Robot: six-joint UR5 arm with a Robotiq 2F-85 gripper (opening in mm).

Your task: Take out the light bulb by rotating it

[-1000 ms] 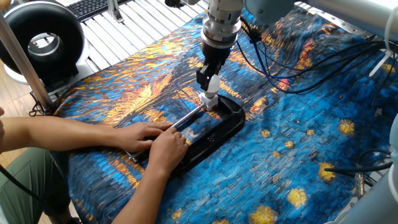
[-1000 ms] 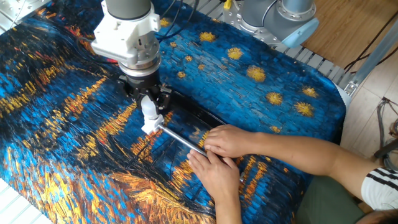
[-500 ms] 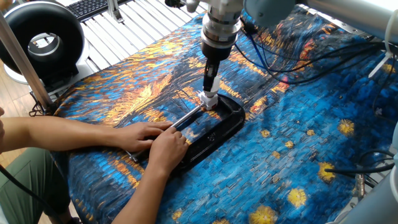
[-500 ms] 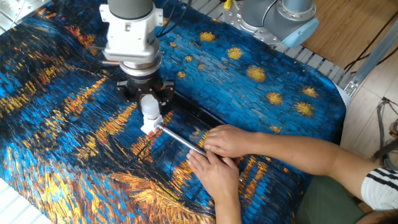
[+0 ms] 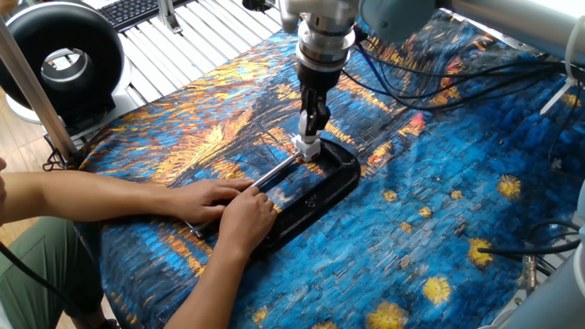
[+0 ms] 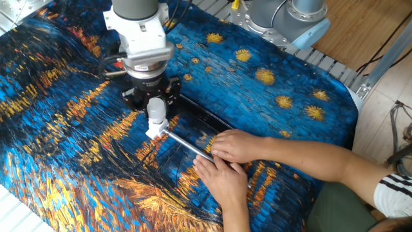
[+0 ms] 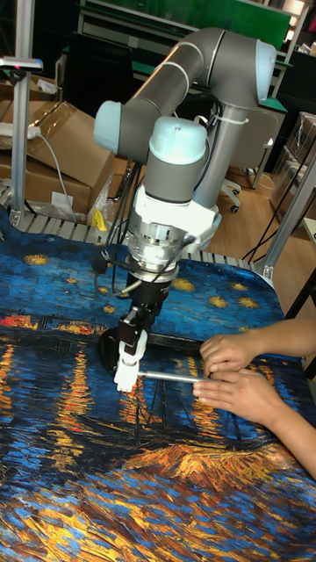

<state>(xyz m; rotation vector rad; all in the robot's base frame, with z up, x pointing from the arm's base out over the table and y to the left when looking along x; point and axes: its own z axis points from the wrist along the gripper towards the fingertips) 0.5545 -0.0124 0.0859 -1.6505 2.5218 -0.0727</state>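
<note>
The light bulb (image 6: 156, 111) is small and white and stands upright in a short white socket (image 6: 154, 131) at the end of a silver metal rod. My gripper (image 6: 155, 103) comes straight down over it and is shut on the bulb's globe, one black finger on each side. In the one fixed view my gripper (image 5: 312, 128) hides most of the bulb (image 5: 311, 139). The tall fixed view has the bulb (image 7: 132, 349) between the fingers of my gripper (image 7: 133, 338), above the socket (image 7: 125, 379).
A person's two hands (image 6: 228, 154) press down on the metal rod (image 6: 187, 145). A patterned blue and orange cloth (image 5: 439, 210) covers the table. Cables (image 5: 439, 87) trail behind the arm. A black ring-shaped device (image 5: 59, 64) stands at the far left.
My gripper has turned about its vertical axis while staying on the bulb, so its fingers now face a different way. Bulb, rod and hands have kept their places.
</note>
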